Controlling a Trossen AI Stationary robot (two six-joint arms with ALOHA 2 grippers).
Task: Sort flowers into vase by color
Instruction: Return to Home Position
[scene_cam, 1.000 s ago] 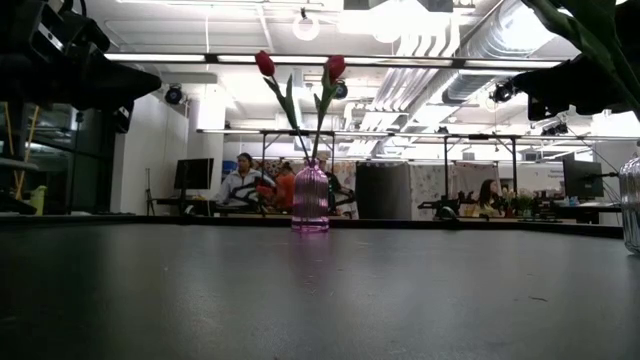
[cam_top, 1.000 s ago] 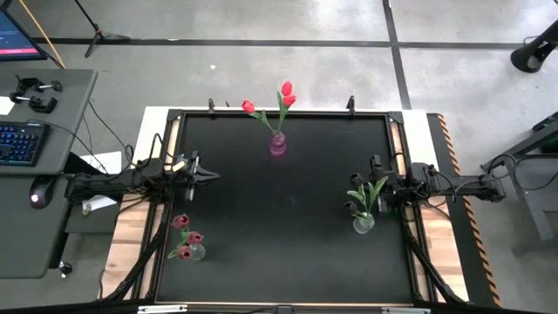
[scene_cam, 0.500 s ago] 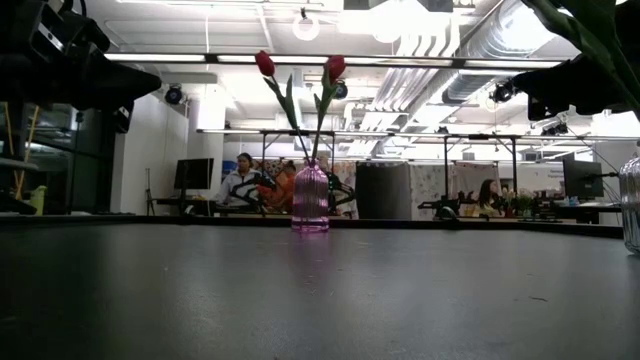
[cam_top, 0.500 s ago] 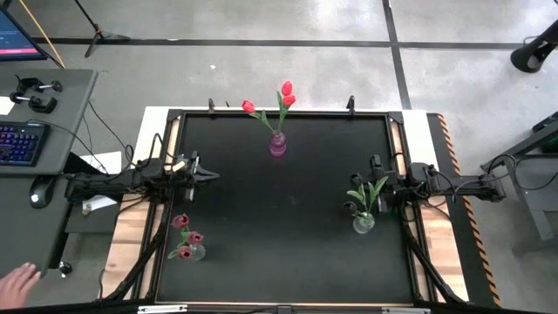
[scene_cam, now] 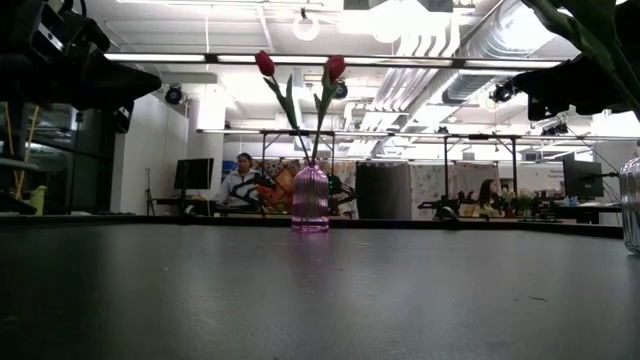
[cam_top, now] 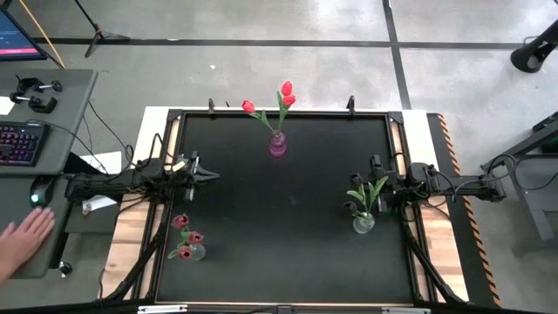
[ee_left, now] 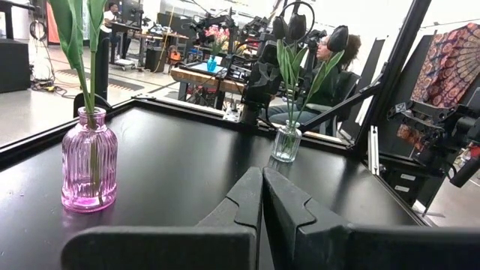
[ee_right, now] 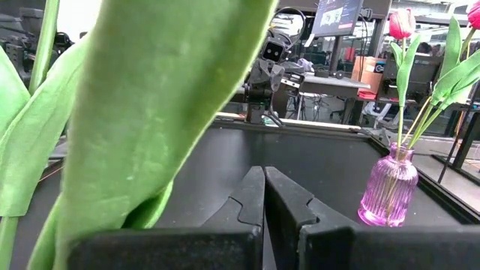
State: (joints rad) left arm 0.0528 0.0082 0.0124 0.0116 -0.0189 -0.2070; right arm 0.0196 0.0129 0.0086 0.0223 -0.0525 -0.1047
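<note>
Three vases stand on the black table (cam_top: 279,262), each holding flowers by their stems. A purple vase (cam_top: 277,145) at the far middle holds red tulips (cam_top: 286,92). A clear vase (cam_top: 193,253) at the near left holds pink tulips (cam_top: 181,222). A clear vase (cam_top: 363,223) at the right holds dark-headed flowers (ee_left: 289,26) with green leaves (cam_top: 370,192). My left gripper (ee_left: 262,180) is shut, level at the left edge (cam_top: 213,175), touching nothing. My right gripper (ee_right: 263,187) is shut, level at the right edge, just behind those leaves (ee_right: 165,112).
A desk with a keyboard (cam_top: 19,142) and mouse stands left of the table, and a person's hand (cam_top: 24,235) lies over its near part. People sit at benches in the room behind (scene_cam: 240,180). The middle of the table is bare mat.
A person's hand has come in from the near side over the desk left of the table. Both arms and all flowers have kept still.
</note>
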